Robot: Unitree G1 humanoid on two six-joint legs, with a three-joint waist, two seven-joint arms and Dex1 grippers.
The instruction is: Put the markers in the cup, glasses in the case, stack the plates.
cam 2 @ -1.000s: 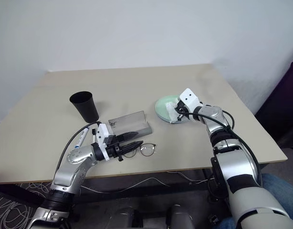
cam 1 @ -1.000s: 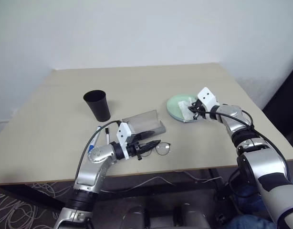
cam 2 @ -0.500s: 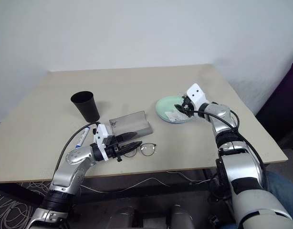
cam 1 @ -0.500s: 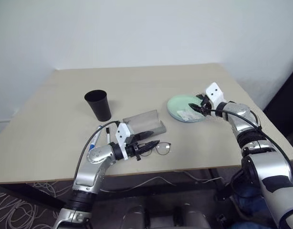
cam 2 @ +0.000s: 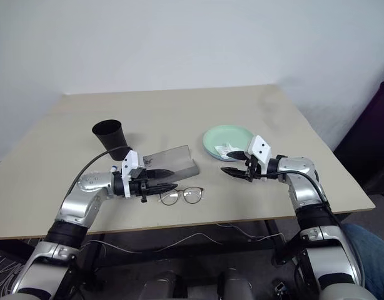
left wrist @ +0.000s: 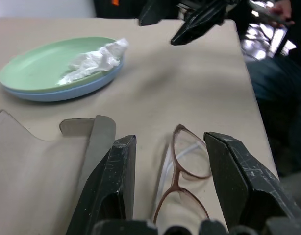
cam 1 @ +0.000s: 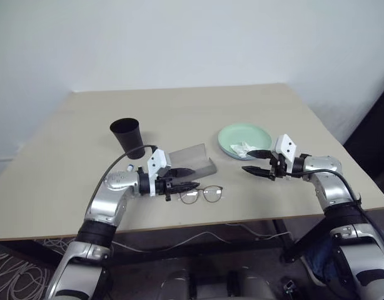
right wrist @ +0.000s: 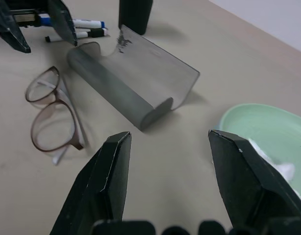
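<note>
Glasses (left wrist: 182, 174) unbranded on table, left gripper (cam 1: 191, 185) parted above them, right gripper (cam 1: 253, 162) wide, empty

Both arms reach inward above the tabletop's near edge; the left gripper (cam 1: 191, 185) and right gripper (cam 1: 253, 161) stand empty, fingers parted.

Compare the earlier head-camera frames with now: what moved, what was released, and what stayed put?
The right gripper drew back off the plates toward the table's near edge, jaws open and empty; the tissue remains on the green plate. The left gripper shifted slightly beside the glasses, holding nothing. Cup, case, glasses and stacked plates stayed as they were.
</note>
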